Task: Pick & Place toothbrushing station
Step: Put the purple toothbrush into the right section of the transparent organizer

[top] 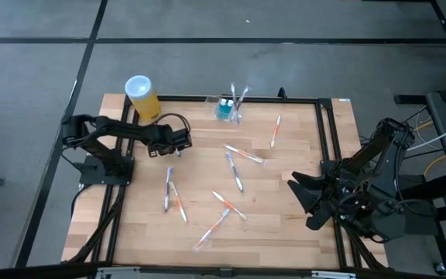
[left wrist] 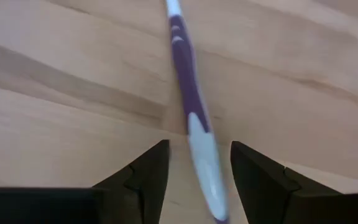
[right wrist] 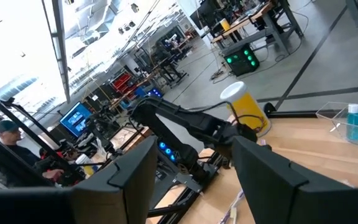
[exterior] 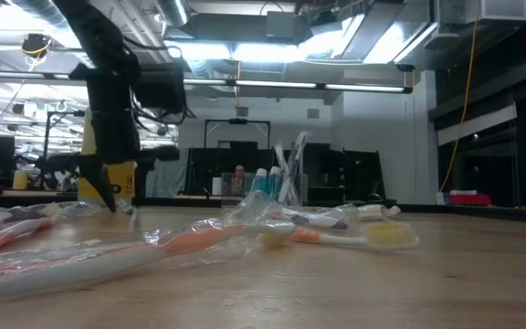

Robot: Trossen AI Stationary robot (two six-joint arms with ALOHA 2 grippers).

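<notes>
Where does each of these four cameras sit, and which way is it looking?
High view: above, looking straight down on the table, both arms and scattered toothbrushes.
Low view: at tabletop height, looking across; the left arm comes down from above.
Left wrist view: on the left arm, facing down; the left pincer straddles a purple toothbrush.
Right wrist view: on the right arm, facing across; right pincer open.
Shared: high and right wrist both show the yellow canister and clear holder.
</notes>
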